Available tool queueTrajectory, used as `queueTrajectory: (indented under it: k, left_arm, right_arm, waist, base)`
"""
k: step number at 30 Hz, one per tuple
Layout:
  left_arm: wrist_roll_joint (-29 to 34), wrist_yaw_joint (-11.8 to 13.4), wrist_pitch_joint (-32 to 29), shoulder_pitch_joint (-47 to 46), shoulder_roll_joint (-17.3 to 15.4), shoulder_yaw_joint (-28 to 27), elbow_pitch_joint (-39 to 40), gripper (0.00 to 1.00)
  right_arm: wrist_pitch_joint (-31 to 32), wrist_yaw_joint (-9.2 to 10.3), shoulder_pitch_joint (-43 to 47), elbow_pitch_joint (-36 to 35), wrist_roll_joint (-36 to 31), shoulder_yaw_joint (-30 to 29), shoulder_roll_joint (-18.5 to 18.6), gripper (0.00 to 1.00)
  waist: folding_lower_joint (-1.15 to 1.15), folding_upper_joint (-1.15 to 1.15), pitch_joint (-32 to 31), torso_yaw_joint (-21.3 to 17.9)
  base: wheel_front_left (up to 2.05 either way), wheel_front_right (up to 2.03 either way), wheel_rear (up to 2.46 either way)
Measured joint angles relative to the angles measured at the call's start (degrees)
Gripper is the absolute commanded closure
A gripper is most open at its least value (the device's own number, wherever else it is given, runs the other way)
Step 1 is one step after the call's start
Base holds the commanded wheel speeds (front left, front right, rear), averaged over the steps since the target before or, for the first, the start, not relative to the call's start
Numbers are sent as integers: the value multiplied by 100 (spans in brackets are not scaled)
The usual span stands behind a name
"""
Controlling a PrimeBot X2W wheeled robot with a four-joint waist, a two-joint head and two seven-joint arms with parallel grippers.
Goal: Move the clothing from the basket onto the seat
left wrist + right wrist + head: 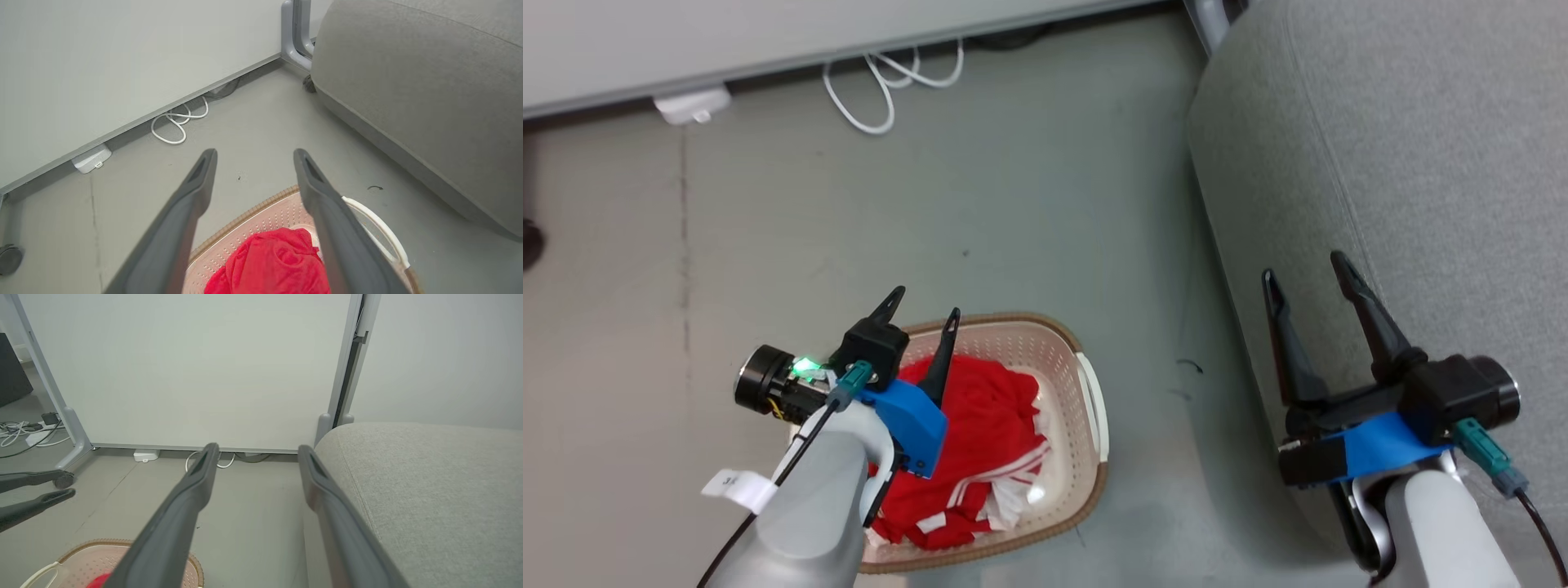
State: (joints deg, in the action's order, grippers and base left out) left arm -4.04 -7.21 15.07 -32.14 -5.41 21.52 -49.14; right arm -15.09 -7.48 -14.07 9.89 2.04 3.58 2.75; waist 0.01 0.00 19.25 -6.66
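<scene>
Head view: our left hand hangs open above the clothing, heaped in the basket. Our right hand is open at the edge of the seat.

Left wrist view: the fingers frame the red heap.

Right wrist view: nothing is held.

We judge the first pick pending. The next move calls for lowering and closing on fabric.

The right hand is spread wide and empty beside the seat's edge. The basket sits low left, with red clothing inside.
</scene>
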Motion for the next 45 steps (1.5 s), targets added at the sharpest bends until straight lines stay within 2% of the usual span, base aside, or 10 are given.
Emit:
queueTrajectory:
  k: [9,18,28,35,45]
  left_arm:
    - [-225,-18,-67,-789,37,856,-1274,0]
    - [-560,-19,-504,-1495,-22,1666,-2039,0]
    - [-699,-19,-1002,-2040,-220,2330,-2324,0]
    - [-699,-19,-1428,-2348,-414,2568,-2423,0]
    - [-712,-19,-1650,-2513,-399,2918,-2453,0]
  right_arm:
    - [-4,0,-416,-248,-109,34,3,0]
    - [-4,0,-766,-512,-102,124,2,0]
    - [-4,0,-893,-781,-129,130,3,0]
    - [-4,0,-904,-1040,-190,131,2,0]
    - [-4,0,-878,-1406,-279,113,16,0]
  waist:
    - [0,0,886,-270]
    - [0,0,1794,-391]
    - [0,0,2558,-494]
    - [0,0,2999,-498]
    - [0,0,3464,-483]
  base:
    - [0,0,0]
    - [0,0,0]
    - [0,0,0]
    - [0,0,0]
    - [0,0,0]
